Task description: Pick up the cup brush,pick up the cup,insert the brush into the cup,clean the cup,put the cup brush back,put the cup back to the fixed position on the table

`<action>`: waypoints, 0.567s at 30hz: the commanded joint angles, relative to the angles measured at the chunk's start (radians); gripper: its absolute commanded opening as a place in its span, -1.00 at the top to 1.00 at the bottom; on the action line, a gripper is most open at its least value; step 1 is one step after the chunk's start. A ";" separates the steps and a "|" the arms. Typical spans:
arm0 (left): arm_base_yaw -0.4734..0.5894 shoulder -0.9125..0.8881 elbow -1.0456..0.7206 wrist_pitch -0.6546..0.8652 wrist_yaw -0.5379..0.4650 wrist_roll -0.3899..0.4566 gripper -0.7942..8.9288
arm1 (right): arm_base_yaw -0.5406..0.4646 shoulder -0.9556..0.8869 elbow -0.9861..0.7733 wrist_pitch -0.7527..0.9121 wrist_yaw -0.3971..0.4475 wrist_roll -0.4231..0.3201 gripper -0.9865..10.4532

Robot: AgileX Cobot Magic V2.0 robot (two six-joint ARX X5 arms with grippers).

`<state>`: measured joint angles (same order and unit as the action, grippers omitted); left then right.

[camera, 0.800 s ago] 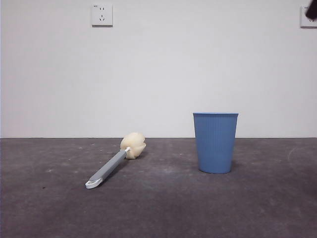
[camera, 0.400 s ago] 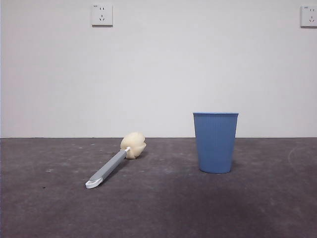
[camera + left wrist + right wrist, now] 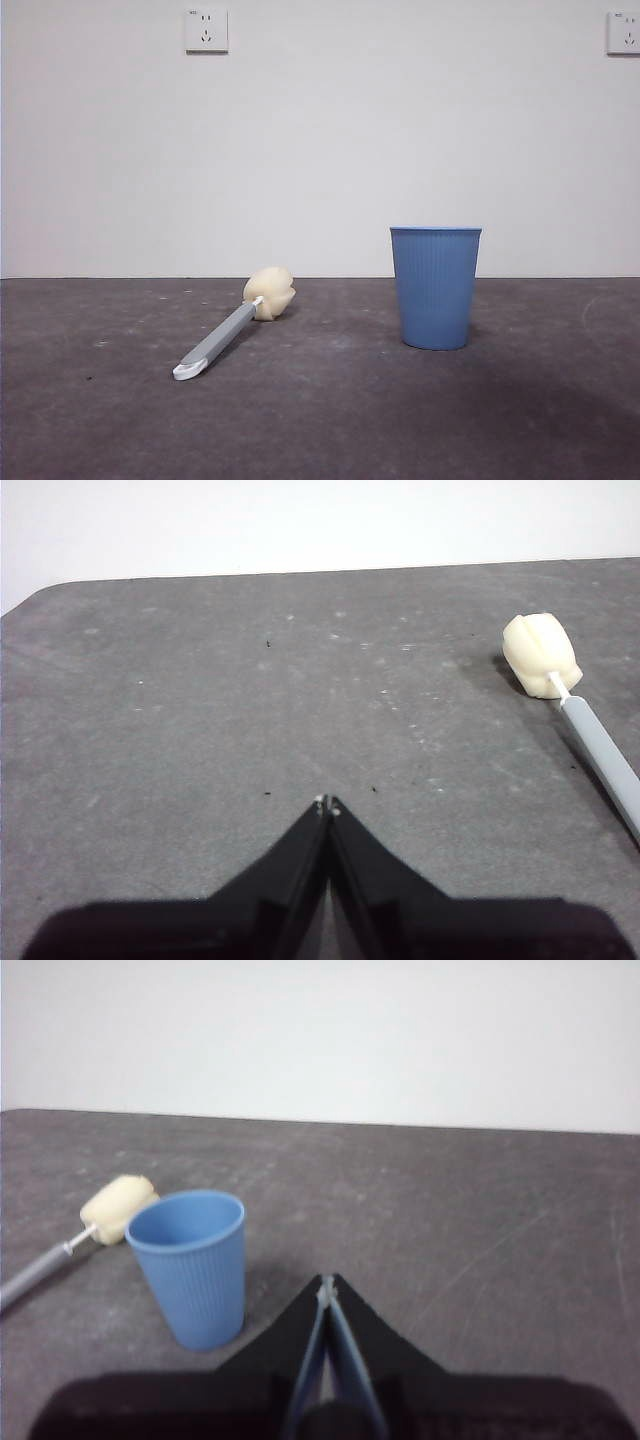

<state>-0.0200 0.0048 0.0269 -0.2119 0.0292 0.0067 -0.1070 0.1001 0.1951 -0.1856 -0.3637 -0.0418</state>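
Nothing on table (image 3: 320, 420) moved; black tip gone. Both fingers pinched empty; brush (image 3: 590, 730) beside left fingers (image 3: 328, 805), cup (image 3: 190, 1265) beside right fingers (image 3: 327, 1285); cup may tip.

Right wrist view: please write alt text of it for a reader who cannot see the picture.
A blue cup stands upright and empty on a dark grey table, apart from the right claw, whose two black jaws are shut on nothing. Beside the cup lies a cup brush with a cream sponge head and a grey handle; a white wall is behind.
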 commanded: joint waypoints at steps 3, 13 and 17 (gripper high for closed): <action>0.002 -0.003 -0.010 -0.006 0.000 -0.006 0.84 | 0.024 -0.050 -0.089 0.006 0.004 0.035 0.83; 0.002 -0.003 -0.010 -0.006 0.000 -0.006 0.84 | 0.130 -0.099 -0.163 0.008 0.091 0.049 0.83; 0.002 -0.003 -0.010 -0.006 0.000 -0.006 0.84 | 0.159 -0.099 -0.188 0.018 0.107 0.058 0.83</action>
<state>-0.0200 0.0048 0.0269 -0.2119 0.0292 0.0067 0.0463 0.0051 0.0254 -0.1745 -0.2584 0.0017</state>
